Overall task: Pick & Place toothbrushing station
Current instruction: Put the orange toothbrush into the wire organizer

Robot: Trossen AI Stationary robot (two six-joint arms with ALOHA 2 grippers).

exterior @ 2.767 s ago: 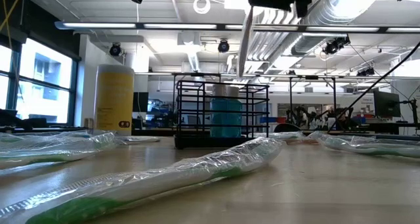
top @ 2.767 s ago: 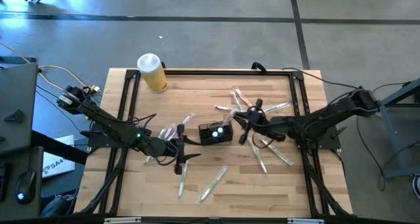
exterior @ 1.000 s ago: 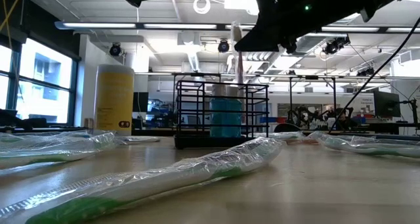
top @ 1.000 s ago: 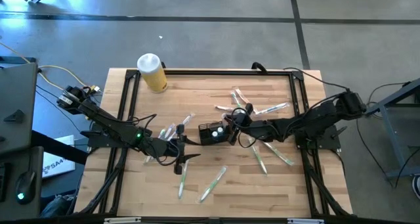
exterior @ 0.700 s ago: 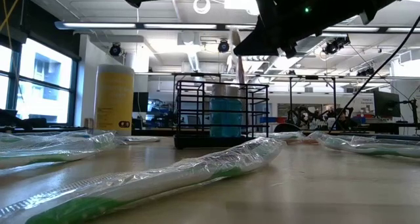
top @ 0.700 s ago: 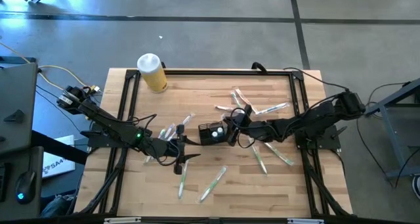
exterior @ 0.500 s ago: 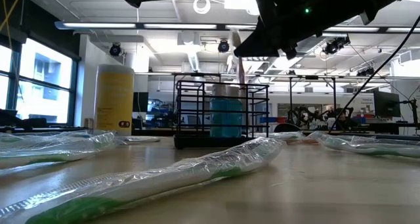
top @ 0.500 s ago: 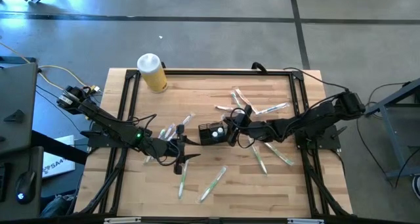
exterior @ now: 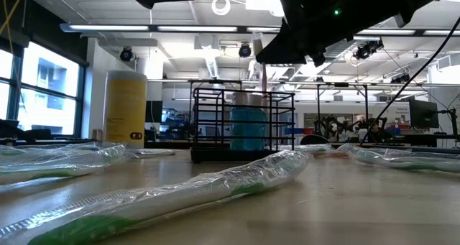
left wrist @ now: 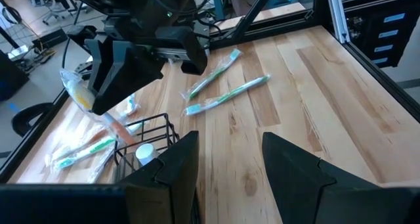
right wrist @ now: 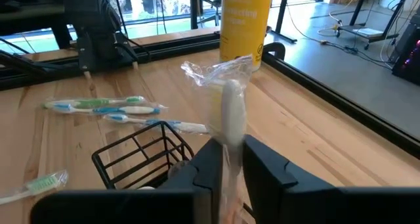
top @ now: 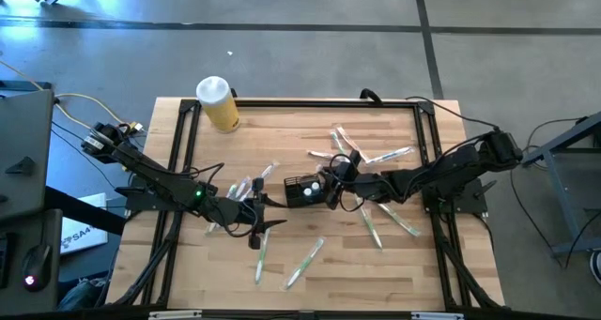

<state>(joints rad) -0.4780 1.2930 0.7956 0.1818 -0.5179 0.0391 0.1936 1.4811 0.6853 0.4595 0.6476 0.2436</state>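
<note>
The black wire caddy (top: 302, 192) stands on its base at the table's middle; it also shows in the low view (exterior: 208, 123) and in the right wrist view (right wrist: 131, 152). A blue tube with a white cap (exterior: 248, 126) stands inside it. My right gripper (top: 334, 181) is above the caddy's right side, shut on a plastic-wrapped toothbrush (right wrist: 230, 112). My left gripper (top: 255, 228) is open and empty, near and left of the caddy; its fingers (left wrist: 226, 161) show apart in the left wrist view. My right gripper pinches the wrapped toothbrush between its two fingers, around the middle of its length (right wrist: 229, 142). The fingers come slanting down from the table's right and lie across it. The brush stands steeply tilted, its crumpled wrapper end (right wrist: 216, 71) up, its lower end (left wrist: 123, 133) inside the caddy.
A yellow cylinder with a white lid (top: 218, 104) stands at the far left. Wrapped toothbrushes lie loose: near the front (top: 305, 259), right of the caddy (top: 376, 221), behind it (top: 362, 156), and by my left gripper (top: 246, 185). Black rails (top: 310, 102) frame the table.
My right gripper has sunk a good way over the caddy with the toothbrush, whose lower end has gone down into the caddy. Before that it came from the table's right toward the caddy. My left arm has kept still.
</note>
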